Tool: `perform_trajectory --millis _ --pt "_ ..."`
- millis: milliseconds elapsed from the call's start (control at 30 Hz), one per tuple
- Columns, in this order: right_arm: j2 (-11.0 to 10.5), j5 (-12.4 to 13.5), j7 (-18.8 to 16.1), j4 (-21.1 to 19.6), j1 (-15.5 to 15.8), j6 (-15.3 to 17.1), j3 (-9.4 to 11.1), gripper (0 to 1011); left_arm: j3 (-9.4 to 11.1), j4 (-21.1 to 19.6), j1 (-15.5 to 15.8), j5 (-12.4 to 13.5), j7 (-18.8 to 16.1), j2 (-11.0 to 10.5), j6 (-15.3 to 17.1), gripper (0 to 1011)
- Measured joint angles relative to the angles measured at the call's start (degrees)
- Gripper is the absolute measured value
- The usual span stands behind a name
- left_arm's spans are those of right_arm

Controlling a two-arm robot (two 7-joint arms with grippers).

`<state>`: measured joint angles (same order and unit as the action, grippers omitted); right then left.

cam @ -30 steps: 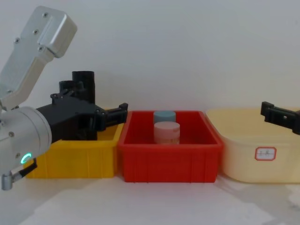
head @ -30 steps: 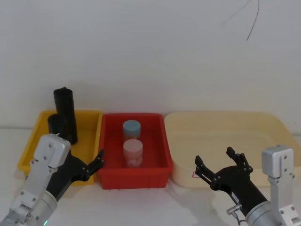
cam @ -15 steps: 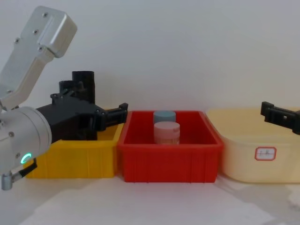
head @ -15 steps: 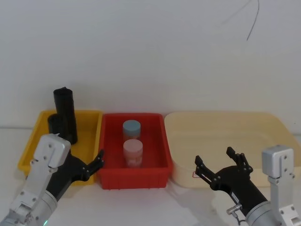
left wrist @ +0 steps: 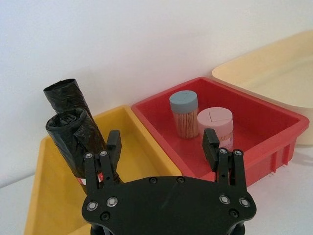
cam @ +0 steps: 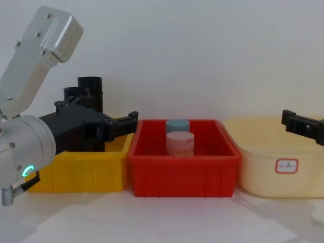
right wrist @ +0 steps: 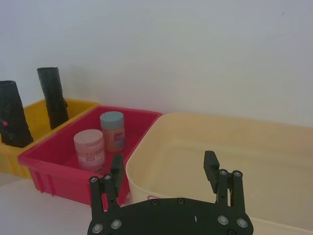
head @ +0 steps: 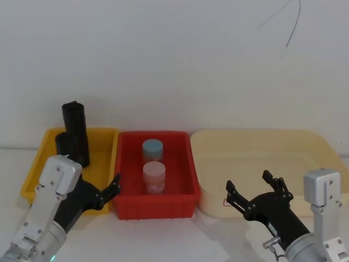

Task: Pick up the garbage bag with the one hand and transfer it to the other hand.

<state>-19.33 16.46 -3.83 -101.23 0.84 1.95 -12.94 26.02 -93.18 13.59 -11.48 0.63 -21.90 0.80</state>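
Observation:
The garbage bag (head: pixel 64 143) (left wrist: pixel 73 142) (right wrist: pixel 12 115) is the shorter black roll. It stands upright in the yellow bin (head: pixel 32 174), beside a taller black roll (head: pixel 75 123) (left wrist: pixel 63 95). My left gripper (head: pixel 112 188) (left wrist: pixel 162 142) hovers open at the yellow bin's front right corner, short of the bag and holding nothing. My right gripper (head: pixel 248 183) (right wrist: pixel 164 161) is open and holds nothing. It sits in front of the cream tub (head: pixel 256 136), far from the bag.
A red bin (head: pixel 155 210) stands between the yellow bin and the cream tub. It holds a blue-lidded jar (head: pixel 152 148) and a pink jar (head: pixel 154 176). A white wall rises close behind the bins. Bare white tabletop lies in front of them.

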Motion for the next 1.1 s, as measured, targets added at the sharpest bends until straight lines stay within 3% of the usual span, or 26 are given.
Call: perform_trajectory --millis 533,833,1100 --pt "0.0 0.0 0.0 0.0 0.0 0.0 0.0 1000 -1.0 -0.8 -0.8 -0.4 0.6 -0.7 0.8 1002" --pt "0.0 0.0 0.0 0.0 0.0 0.0 0.0 1000 -3.8 -1.7 -2.7 -2.1 1.9 -3.0 1.4 1002" --pt "0.0 0.0 0.0 0.0 0.0 0.0 0.0 1000 -5.6 -1.1 -2.5 -3.6 2.8 -3.4 2.2 1002"
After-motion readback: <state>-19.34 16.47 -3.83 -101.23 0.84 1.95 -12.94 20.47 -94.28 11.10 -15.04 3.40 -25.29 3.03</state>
